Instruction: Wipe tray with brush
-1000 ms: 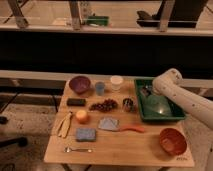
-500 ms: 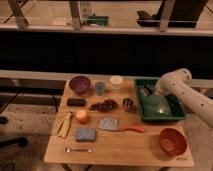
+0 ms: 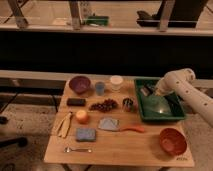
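The deep-green tray (image 3: 172,114) stands at the right side of the wooden table. My gripper (image 3: 148,91) hangs at the end of the white arm (image 3: 182,85) and is above the tray's far left part. A small dark thing (image 3: 145,90) sits at its tip. I cannot tell whether that is the brush, but it is not held.
On the table are a purple bowl (image 3: 80,83), blue cup (image 3: 100,88), white cup (image 3: 116,82), dark block (image 3: 76,101), grapes (image 3: 103,105), metal cup (image 3: 128,104), banana (image 3: 64,124), orange fruit (image 3: 82,116), blue sponge (image 3: 85,134), an orange-handled tool (image 3: 131,129), a spoon (image 3: 77,149) and an orange bowl (image 3: 172,141).
The arm's elbow has shifted to the right. The gripper stays above the tray, moving a little over its far part.
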Motion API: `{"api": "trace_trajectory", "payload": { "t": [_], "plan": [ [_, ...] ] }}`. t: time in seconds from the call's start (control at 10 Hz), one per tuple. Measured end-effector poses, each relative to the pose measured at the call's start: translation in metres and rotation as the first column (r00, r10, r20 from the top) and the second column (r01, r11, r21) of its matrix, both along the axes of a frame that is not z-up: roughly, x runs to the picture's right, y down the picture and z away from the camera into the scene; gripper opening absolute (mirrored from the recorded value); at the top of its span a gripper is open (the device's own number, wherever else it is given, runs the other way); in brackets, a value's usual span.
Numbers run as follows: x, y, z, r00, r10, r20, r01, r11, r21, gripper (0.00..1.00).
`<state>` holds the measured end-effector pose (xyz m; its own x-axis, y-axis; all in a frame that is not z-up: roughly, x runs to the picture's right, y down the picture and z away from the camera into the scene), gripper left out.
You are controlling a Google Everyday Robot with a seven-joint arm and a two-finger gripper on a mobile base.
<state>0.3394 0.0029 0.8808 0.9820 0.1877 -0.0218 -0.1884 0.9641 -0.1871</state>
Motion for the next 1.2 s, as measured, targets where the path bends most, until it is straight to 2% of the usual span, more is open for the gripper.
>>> {"api": "trace_trajectory", "payload": {
  "t": [0.3, 0.6, 0.8, 0.9, 1.1, 1.2],
  "plan": [
    [-0.004, -0.004, -0.001, 0.999, -0.003, -0.039, 0.004, 0.9994, 0.033, 0.8],
    [0.005, -0.013, -0.008, 0.997, 0.047, -0.059, -0.044, 0.9981, 0.044, 0.8],
    [0.016, -0.031, -0.035, 0.993, 0.103, -0.052, -0.099, 0.9923, 0.074, 0.8],
    [0.021, -0.04, -0.056, 0.991, 0.125, -0.04, -0.12, 0.9873, 0.104, 0.8],
    [0.034, -0.058, -0.101, 0.986, 0.165, -0.012, -0.161, 0.9731, 0.165, 0.8],
    [0.036, -0.062, -0.112, 0.984, 0.177, 0.002, -0.174, 0.9669, 0.187, 0.8]
  ]
}}
